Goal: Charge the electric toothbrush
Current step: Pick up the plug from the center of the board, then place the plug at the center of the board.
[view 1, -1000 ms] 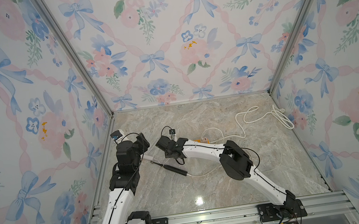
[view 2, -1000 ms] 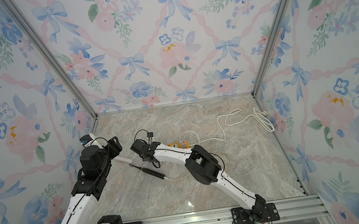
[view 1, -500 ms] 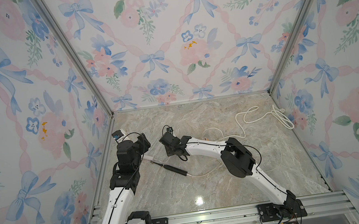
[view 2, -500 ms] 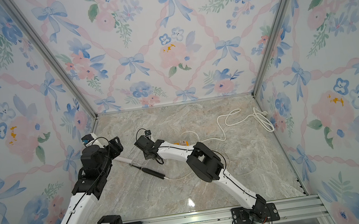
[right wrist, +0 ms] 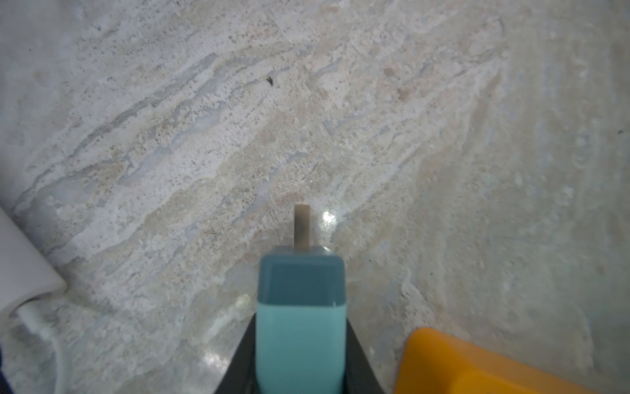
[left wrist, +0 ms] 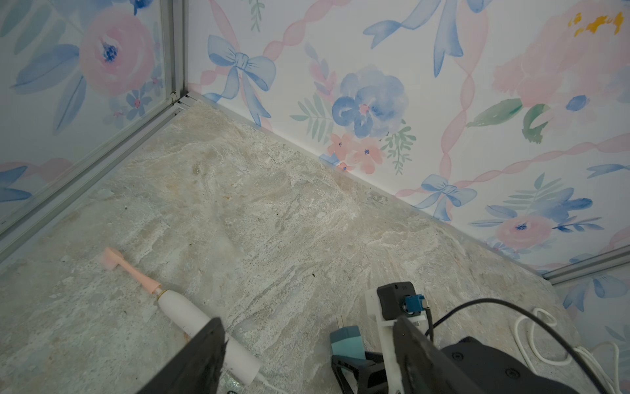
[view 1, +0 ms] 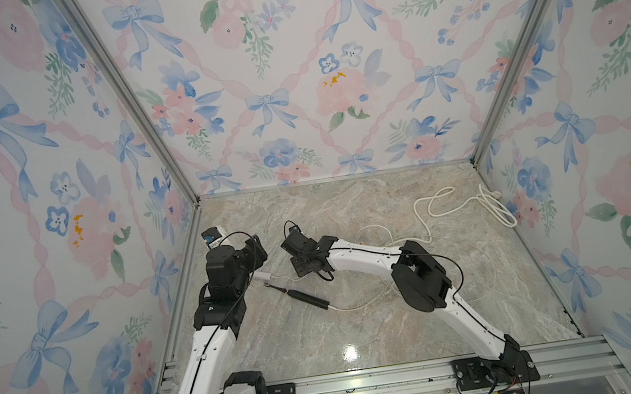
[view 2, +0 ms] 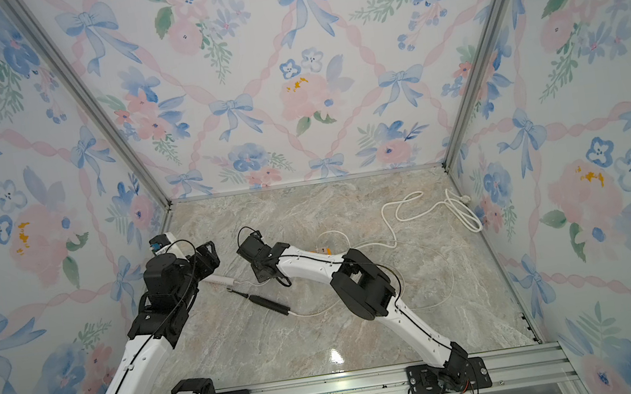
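Nearest us, the aluminium front rail [view 1: 373, 382] carries both arm bases. Beyond it the marble table [view 1: 326, 343] lies bare across its nearest strip, which is the widest free ground we record.

A black toothbrush [view 1: 306, 297] lies flat left of centre, head toward the left arm, with a thin white cable [view 1: 362, 305] leaving its tail.

Just past it the two arms meet. The left gripper [view 1: 257, 253] hangs high with its jaws spread wide, holding nothing. The white electric toothbrush [left wrist: 191, 315] lies flat on the marble beneath it. Its handle passes under one finger [left wrist: 204, 354] and its pink head [left wrist: 110, 258] points toward the left wall's rail, with little room there.

The right gripper [view 1: 301, 265] is clamped on a teal adapter [right wrist: 301, 307], prong forward and close over the marble. An orange block [right wrist: 477, 365] sits just beside it (we cannot identify it). The toothbrush's base shows near the adapter, a white lead running from it.

Farther right, a loose white cord [view 1: 466, 206] loops near the right wall.

The far strip of marble up to the back edge [view 1: 332, 179] is open.
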`<state>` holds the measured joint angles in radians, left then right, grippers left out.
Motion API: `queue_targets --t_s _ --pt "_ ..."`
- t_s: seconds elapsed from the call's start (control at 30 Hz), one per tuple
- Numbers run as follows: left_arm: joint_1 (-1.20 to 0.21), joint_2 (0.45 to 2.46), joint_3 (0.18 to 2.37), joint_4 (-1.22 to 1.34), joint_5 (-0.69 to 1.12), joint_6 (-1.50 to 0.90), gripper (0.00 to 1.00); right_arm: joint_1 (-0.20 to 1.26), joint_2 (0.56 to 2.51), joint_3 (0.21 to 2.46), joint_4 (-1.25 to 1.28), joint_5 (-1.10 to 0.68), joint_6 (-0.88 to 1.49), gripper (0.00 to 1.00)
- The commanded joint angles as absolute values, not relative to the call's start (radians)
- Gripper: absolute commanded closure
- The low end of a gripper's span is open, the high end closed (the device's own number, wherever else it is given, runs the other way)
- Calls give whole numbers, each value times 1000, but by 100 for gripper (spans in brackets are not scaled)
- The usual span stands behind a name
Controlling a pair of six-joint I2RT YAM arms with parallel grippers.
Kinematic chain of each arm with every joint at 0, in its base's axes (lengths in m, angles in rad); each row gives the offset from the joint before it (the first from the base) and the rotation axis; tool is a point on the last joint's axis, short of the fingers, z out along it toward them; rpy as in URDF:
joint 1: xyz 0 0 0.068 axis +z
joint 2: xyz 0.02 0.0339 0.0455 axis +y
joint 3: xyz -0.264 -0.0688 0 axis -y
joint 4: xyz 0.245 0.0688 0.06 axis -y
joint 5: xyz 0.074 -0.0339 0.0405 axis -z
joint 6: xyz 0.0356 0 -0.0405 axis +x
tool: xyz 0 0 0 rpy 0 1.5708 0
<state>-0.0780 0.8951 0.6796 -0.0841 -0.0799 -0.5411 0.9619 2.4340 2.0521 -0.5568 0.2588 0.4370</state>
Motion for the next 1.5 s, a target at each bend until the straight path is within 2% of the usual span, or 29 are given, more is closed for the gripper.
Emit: queue_targets --t_s 0.0,0.23,0.37,0.5,0.67,0.9,1.1,1.47 --pt "-58 910 708 -95 -8 -507 21 947 2309 2056 -675 151 252 92" --pt "-43 917 710 -95 17 -506 21 896 2257 2188 -1034 -10 -25 93" --pt "-41 921 706 -88 39 -500 21 893 2317 2365 -1309 5 -199 93" --pt "-41 923 702 -78 73 -484 20 873 2346 2447 -1435 1 -293 90" --pt "-41 928 695 -64 106 -471 18 859 2372 2485 -1617 165 -426 87" --pt "-41 942 692 -42 162 -466 15 822 2362 2466 -1679 234 -530 85" --pt "-41 945 692 -35 169 -469 15 847 2414 2472 -1676 371 -695 83" --pt "-40 943 692 -32 178 -465 14 903 2570 2525 -1619 352 -779 82"
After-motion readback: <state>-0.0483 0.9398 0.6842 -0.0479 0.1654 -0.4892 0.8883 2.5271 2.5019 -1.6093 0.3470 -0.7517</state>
